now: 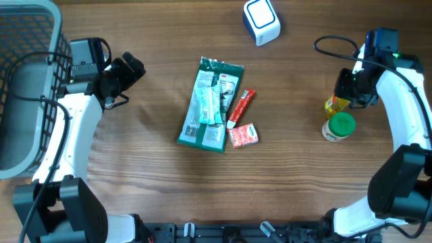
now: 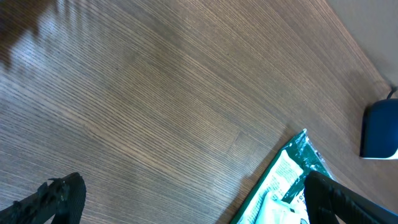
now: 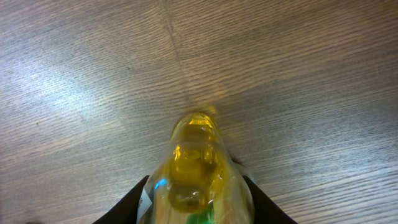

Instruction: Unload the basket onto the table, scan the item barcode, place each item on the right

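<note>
A bottle (image 3: 196, 162) is held in the half-closed right jaws at the right of the table (image 1: 135, 169), beside a jar (image 1: 338, 126); the left jaws are spread wide, nothing held

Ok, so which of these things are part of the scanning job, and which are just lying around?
In the job: yellow bottle, held in the right gripper; blue-and-white scanner.
Lying about: green packet, red tube, red sachet, green-lidded jar, grey basket.
</note>
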`<state>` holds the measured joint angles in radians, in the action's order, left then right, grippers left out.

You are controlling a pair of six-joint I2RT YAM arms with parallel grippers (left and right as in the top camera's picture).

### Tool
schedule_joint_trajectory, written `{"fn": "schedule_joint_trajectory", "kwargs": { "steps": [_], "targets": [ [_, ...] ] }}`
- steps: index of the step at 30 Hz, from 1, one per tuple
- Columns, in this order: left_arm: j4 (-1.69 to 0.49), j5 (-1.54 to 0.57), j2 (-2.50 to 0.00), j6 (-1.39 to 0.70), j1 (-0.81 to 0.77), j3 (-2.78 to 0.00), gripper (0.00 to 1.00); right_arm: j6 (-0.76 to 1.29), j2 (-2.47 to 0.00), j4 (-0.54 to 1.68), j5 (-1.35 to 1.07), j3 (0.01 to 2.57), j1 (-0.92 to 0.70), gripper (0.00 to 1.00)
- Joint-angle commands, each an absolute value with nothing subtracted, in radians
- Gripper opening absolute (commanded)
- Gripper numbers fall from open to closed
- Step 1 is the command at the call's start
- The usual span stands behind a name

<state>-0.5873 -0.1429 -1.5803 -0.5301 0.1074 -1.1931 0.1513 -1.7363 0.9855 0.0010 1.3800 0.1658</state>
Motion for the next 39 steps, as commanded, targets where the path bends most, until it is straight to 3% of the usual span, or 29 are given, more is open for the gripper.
{"fn": "schedule_joint_trajectory", "kwargs": {
  "steps": [1,2,3,6,7,8,17,23,27,30,35,38,39],
  "targets": [
    [-0.587,-0.137,-1.584,-0.539,0.109,-1.198,1.00,0.131,-1.730,0.986,-0.001,1.380,0.126,0.43],
    [-0.587,-0.137,-1.584,-0.539,0.109,-1.198,1.00,0.131,-1.730,0.986,-0.001,1.380,0.118,0.46],
    [-0.587,-0.137,-1.584,-0.539,0.109,-1.198,1.00,0.131,-1.730,0.986,-0.001,1.380,0.112,0.57],
    [-0.587,-0.137,-1.584,-0.539,0.109,-1.198,1.00,0.131,-1.730,0.989,0.004,1.380,0.111,0.66],
    [-0.587,-0.137,-1.584,-0.539,0.109,-1.198,1.00,0.130,-1.730,0.991,0.010,1.380,0.111,0.79],
    [-0.587,-0.137,-1.584,-0.539,0.109,-1.198,1.00,0.131,-1.730,0.991,0.010,1.380,0.111,0.82],
    [-0.587,-0.137,-1.584,-0.539,0.109,-1.198,1.00,0.129,-1.729,0.988,0.017,1.397,0.111,0.89],
    [-0.587,-0.137,-1.584,-0.539,0.109,-1.198,1.00,0.103,-1.722,1.132,0.062,1.687,0.107,0.89],
    [-0.587,-0.137,-1.584,-0.539,0.109,-1.198,1.00,0.106,-1.717,1.248,-0.074,1.811,0.075,0.88],
    [-0.587,-0.137,-1.584,-0.539,0.109,-1.198,1.00,0.108,-1.713,1.285,-0.236,1.808,-0.006,0.85],
    [-0.587,-0.137,-1.584,-0.539,0.109,-1.198,1.00,0.283,-1.713,1.295,-0.249,1.731,-0.236,0.88],
    [-0.587,-0.137,-1.584,-0.539,0.109,-1.198,1.00,0.396,-1.713,1.216,-0.249,1.649,-0.361,0.93],
    [-0.587,-0.137,-1.584,-0.539,0.109,-1.198,1.00,0.439,-1.713,1.175,-0.249,1.616,-0.404,1.00]
  ]
}}
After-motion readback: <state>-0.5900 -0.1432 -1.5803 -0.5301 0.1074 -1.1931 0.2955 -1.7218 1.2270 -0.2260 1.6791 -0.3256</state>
